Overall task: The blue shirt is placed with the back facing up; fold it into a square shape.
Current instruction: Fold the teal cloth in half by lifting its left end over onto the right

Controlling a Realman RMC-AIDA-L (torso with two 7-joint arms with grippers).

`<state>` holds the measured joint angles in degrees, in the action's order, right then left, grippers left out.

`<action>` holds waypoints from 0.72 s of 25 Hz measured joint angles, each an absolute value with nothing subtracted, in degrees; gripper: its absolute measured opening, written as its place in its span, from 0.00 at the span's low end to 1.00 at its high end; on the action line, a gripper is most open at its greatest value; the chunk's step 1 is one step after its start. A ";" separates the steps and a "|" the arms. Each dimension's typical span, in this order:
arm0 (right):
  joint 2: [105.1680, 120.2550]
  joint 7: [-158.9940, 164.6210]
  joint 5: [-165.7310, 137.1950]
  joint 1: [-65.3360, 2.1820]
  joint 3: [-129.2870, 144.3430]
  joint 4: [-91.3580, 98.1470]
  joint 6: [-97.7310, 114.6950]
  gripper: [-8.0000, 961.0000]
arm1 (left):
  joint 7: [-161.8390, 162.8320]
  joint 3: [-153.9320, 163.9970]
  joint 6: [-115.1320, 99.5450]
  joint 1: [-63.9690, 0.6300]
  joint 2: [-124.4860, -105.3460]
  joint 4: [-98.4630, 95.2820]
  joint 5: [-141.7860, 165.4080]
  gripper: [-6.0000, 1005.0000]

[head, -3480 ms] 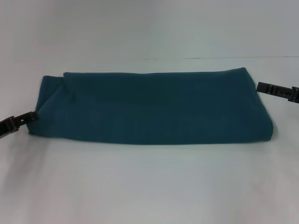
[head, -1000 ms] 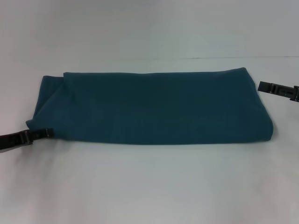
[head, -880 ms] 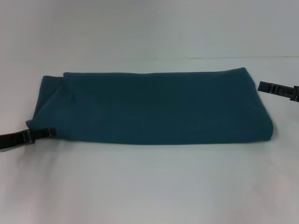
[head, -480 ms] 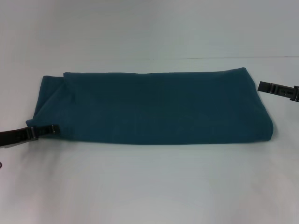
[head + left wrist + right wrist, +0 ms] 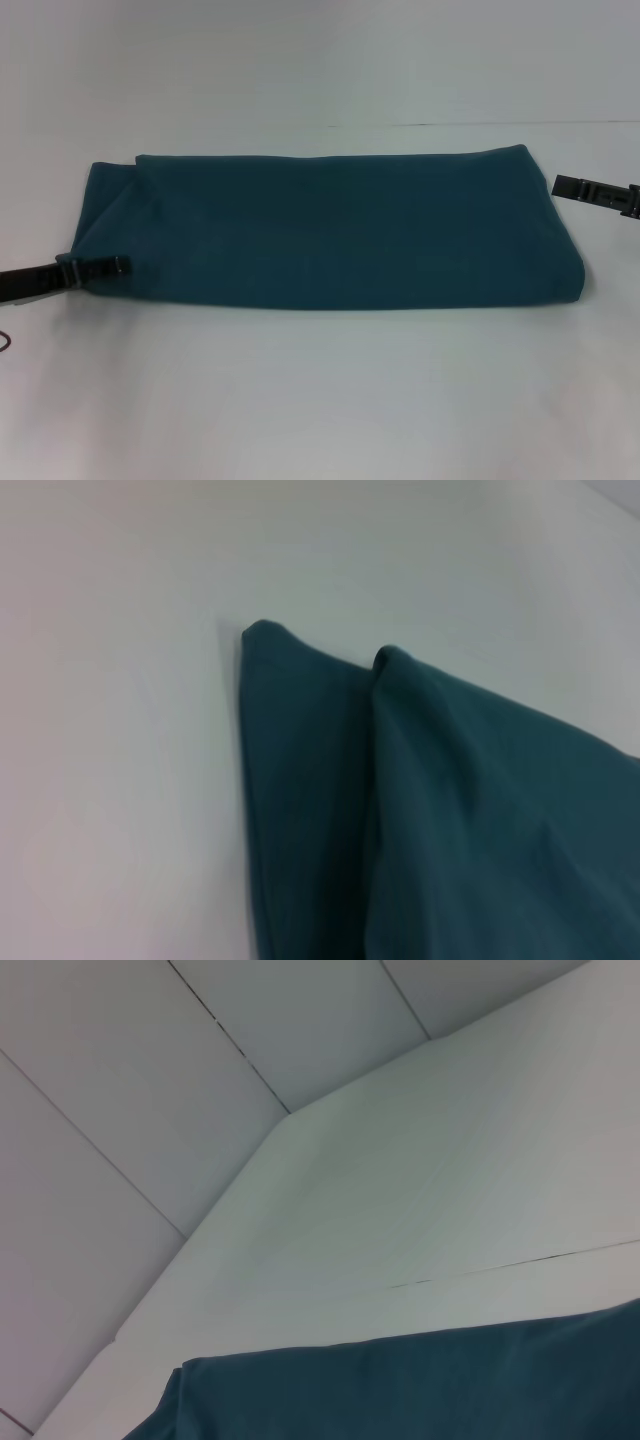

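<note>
Folding the blue shirt (image 5: 330, 230) into a square now asks for one more fold, because it lies on the white table (image 5: 320, 400) as a long band, much wider than deep. I judge that the step in hand is the grasp at the shirt's left end, so that this end can be carried over toward the right end. To do it well, the left gripper (image 5: 115, 265) should take all layers near the front-left corner together, not only the top one, and lift just enough that the cloth does not drag and make wrinkles. The end should then be laid so that its edges meet the edges below, otherwise the shape will be crooked. In the head view the left gripper lies low at the shirt's front-left corner, with its tip over the cloth edge; whether the fingers are spread or pinching the fabric, I cannot tell. The left wrist view shows this end of the shirt close, with two folded layers side by side. The right gripper (image 5: 565, 185) waits just beside the shirt's right end, near the back corner, and seems not to touch the cloth; the state of its fingers I cannot tell either. The right wrist view shows only a shirt edge and table beyond.
</note>
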<state>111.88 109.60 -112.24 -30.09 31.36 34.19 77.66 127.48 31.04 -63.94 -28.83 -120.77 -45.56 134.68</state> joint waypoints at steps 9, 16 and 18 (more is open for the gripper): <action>111.88 109.60 -112.18 -29.39 31.28 34.19 77.75 0.81 | 127.44 31.02 -63.89 -29.85 -120.76 -45.67 134.46 0.86; 111.88 109.60 -112.13 -29.01 31.28 34.19 77.79 0.81 | 127.44 31.02 -63.89 -29.89 -120.76 -45.79 134.54 0.83; 111.88 109.60 -112.06 -28.92 31.28 34.19 77.80 0.81 | 127.44 31.02 -63.70 -29.82 -120.76 -45.79 134.59 0.83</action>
<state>111.88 109.60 -112.06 -28.92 31.28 34.19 77.80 127.44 31.02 -63.70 -29.82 -120.76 -45.79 134.59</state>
